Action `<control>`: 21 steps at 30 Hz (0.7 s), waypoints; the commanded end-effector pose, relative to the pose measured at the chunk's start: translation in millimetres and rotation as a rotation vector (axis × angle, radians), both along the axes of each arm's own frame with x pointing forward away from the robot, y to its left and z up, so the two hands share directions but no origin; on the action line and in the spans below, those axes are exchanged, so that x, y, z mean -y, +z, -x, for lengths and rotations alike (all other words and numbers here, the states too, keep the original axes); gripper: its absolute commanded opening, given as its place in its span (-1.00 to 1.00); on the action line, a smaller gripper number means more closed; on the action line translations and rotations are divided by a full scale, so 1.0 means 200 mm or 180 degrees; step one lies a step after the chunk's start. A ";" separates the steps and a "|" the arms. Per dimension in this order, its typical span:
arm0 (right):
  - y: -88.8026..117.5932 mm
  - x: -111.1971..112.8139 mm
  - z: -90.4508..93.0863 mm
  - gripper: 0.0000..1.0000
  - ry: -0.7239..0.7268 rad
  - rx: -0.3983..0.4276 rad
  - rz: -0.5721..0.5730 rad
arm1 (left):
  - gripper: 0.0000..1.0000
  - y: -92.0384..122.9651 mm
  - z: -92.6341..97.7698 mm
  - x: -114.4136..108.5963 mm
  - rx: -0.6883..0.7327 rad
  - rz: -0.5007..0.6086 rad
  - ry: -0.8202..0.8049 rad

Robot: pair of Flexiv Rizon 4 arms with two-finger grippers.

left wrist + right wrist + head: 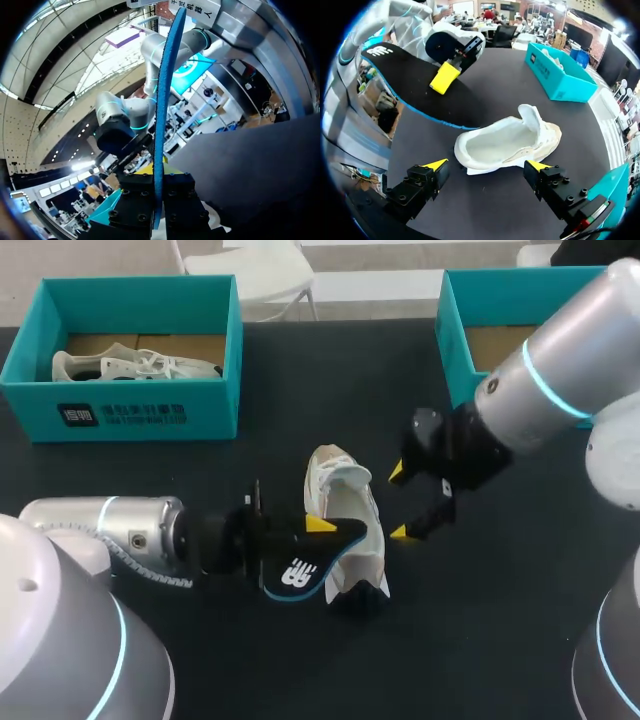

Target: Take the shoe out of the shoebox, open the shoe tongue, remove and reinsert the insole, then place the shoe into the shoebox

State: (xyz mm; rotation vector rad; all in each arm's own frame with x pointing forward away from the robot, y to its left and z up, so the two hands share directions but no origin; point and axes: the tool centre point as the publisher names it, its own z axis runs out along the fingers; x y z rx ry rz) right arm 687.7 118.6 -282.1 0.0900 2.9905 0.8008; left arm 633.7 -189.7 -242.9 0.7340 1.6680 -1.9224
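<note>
Black counter [300, 390] fills the scene, with a pale shoe [350, 505] lying near its middle. Well to the left of the shoe and farther back stands a teal shoebox [140, 415] holding a second pale shoe [135, 365]. Another teal shoebox [455, 330] stands to the shoe's right and farther back; the part in view shows only a bare cardboard floor.

The shoe is out of its box, its tongue is lifted back, and its inside looks empty. Just left of it, a dark insole [305, 565] with a blue edge is held clear of the counter. The left claw [318, 528] is clamped on that insole, one yellow tip on each face. The right claw [400, 502] hangs just right of the shoe, spread wide and holding nothing.

By my judgement, the first half of the task is done: shoe out, tongue open, insole removed. Putting the insole back and boxing the shoe remain.

A white logo marks the insole, and dark print with a small dark badge runs along the left shoebox's front.
</note>
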 end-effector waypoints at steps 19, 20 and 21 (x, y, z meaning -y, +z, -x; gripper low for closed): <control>-0.20 0.03 -0.12 1.00 0.0282 0.0499 0.0167 | -1.00 -0.01 0.01 0.01 0.0083 0.0001 0.0070; -0.20 0.03 -0.12 1.00 0.0289 0.0472 0.0185 | -1.00 0.00 0.01 0.01 0.0086 0.0003 0.0077; -0.21 0.03 -0.13 1.00 0.0330 0.0446 0.0177 | -1.00 0.00 0.01 0.02 0.0086 0.0004 0.0078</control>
